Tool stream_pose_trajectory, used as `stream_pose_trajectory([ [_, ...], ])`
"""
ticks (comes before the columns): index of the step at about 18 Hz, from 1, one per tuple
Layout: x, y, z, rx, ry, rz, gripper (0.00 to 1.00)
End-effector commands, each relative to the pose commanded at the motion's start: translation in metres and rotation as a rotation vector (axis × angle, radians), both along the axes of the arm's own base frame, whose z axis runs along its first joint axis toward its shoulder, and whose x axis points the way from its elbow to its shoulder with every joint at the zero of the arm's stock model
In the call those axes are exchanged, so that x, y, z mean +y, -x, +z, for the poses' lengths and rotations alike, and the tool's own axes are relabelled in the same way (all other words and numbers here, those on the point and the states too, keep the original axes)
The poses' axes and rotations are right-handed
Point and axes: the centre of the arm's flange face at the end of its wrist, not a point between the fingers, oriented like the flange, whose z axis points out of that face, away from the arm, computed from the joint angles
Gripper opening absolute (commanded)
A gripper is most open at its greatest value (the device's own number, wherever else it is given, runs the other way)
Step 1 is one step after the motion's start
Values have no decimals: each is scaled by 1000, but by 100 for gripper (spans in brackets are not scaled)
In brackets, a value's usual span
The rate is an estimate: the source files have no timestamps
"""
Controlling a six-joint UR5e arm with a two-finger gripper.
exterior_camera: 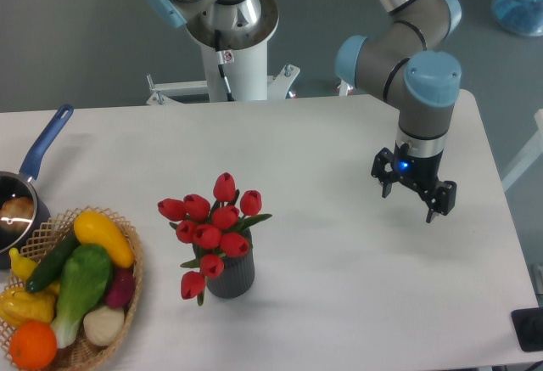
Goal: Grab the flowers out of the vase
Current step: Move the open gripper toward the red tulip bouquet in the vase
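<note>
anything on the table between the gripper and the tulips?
No. In the fixed camera view, the stretch of white table between the gripper and the flowers in the vase is bare.

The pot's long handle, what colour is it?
Blue. The dark pot's long handle shows clearly in the fixed camera view, at the table's left edge.
</note>
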Motion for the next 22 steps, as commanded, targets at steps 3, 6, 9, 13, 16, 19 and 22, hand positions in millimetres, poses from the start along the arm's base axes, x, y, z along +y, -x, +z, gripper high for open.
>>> stream_pose_trajectory([
  [3,0,1,1,4,0,-4,100],
  [6,8,-1,6,14,-7,-13,100],
  [9,11,-4,5,5,-9,8,100],
  [13,17,-24,-17,-39,4,-11,100],
  [16,11,-38,-38,-94,-9,-21,100],
  [19,29,-47,-30,-197,-254,-65,100],
  [22,37,-59,-16,-259,-408,-90,100],
])
